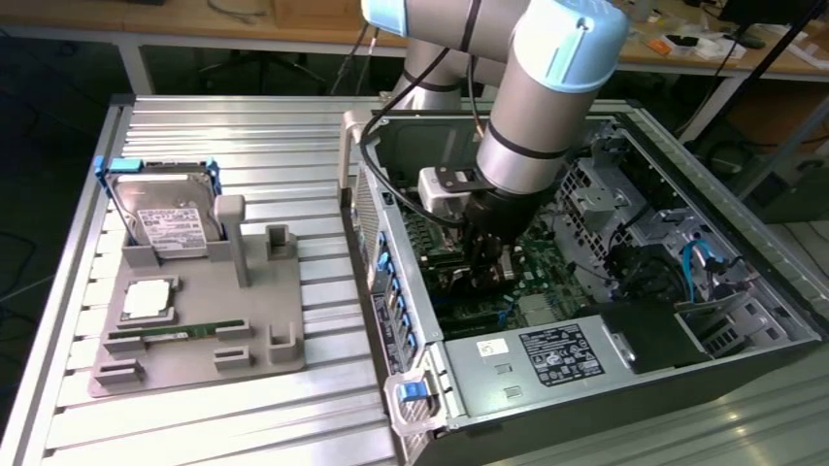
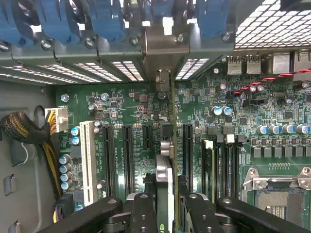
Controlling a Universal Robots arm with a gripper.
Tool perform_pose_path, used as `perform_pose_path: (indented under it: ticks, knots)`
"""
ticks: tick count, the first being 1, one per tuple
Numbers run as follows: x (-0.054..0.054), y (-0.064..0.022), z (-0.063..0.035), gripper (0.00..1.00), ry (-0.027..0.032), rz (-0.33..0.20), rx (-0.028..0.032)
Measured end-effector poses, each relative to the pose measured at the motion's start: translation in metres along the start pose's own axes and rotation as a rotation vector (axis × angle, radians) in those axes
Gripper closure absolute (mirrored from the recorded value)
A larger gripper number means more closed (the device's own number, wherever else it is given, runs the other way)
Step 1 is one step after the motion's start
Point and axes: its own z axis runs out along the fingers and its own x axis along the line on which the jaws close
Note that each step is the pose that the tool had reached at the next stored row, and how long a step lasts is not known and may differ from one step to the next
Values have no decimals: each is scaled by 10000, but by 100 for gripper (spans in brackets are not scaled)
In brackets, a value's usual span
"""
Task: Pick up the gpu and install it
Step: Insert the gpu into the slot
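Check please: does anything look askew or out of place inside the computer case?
Nothing stands out. The gpu, held edge-on by the gripper, stands upright over the motherboard, its bracket lined up with the rear openings.

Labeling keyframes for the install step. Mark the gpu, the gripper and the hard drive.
gpu point(image 2: 165, 145): wrist view, edge-on card between the fingers, on its thin upper edge.
gripper point(image 1: 490, 254): exterior view, between its fingertips, down inside the open case.
hard drive point(image 1: 169, 225): exterior view, on its white label, standing in the grey holder.
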Motion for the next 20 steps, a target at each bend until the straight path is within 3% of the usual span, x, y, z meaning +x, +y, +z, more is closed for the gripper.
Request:
perform_pose_path:
  ticks: [2,3,4,6,9,10,11,12,15,16,20]
  knots:
    - [-1,1,2,73,-8,2,-1]
    - [-7,0,19,72,-54,6,18]
    - [-4,0,12,72,-27,5,12]
    - [0,0,-1,60,2,-1,-1]
    - [0,0,0,42,0,0,0]
    - [1,0,-15,42,4,0,-2]
    - [3,0,-86,36,4,0,-2]
    - [5,0,-170,36,-1,4,0]
    - [9,1,-299,36,-2,8,0]
    - [12,1,-392,36,-2,13,1]
    - [12,5,-434,37,-9,14,44]
